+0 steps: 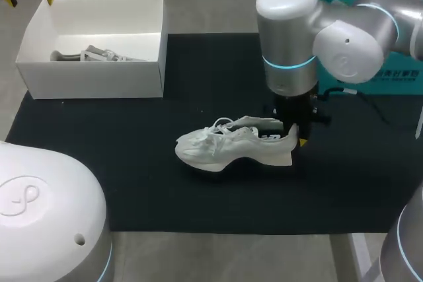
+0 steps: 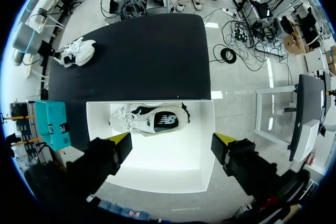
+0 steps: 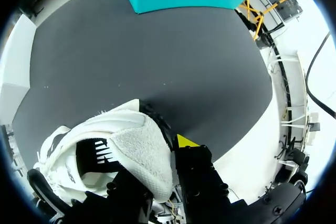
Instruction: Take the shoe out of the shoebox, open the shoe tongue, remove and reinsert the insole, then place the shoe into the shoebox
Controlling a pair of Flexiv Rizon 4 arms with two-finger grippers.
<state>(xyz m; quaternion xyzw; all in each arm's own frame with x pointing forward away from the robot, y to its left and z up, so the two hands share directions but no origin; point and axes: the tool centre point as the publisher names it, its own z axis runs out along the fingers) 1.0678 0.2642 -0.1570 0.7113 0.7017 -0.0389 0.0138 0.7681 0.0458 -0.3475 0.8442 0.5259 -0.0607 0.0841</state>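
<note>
Holding the shoe point(image 1: 231, 146) by its heel, your right jaws are clamping the padded collar, as far as the right wrist view lets you judge. One yellow fingertip point(image 3: 186, 141) is sitting just behind the heel and the other finger is reaching down inside the opening, with the collar pinched between them. The shoe is hanging upright just above the middle of the black counter point(image 1: 132, 183), well apart from the box point(image 1: 92, 80), with its toe pointing toward your left arm's side.

That heel grip is probably doing the anchoring. With the back of the shoe pinned, the laces and tongue are lying free at the front, so your other arm can pull on them without dragging the shoe along. A dark insole seems to be lying inside, so you are likely looking at the tongue step with the insole work yet to come.

Your left jaws are hanging wide apart above the box, with nothing between the fingertips point(image 2: 123, 141). A second shoe point(image 2: 149, 120) is lying on its side in the box below them. From up there the left arm is staying out of the right arm's way, but it is far from the tongue, so you are facing a long reach across the counter.

Be watching the collar as you pull. It is soft, and a hard tug on the tongue could be slipping it out of the right jaws or tipping the shoe onto its side.
</note>
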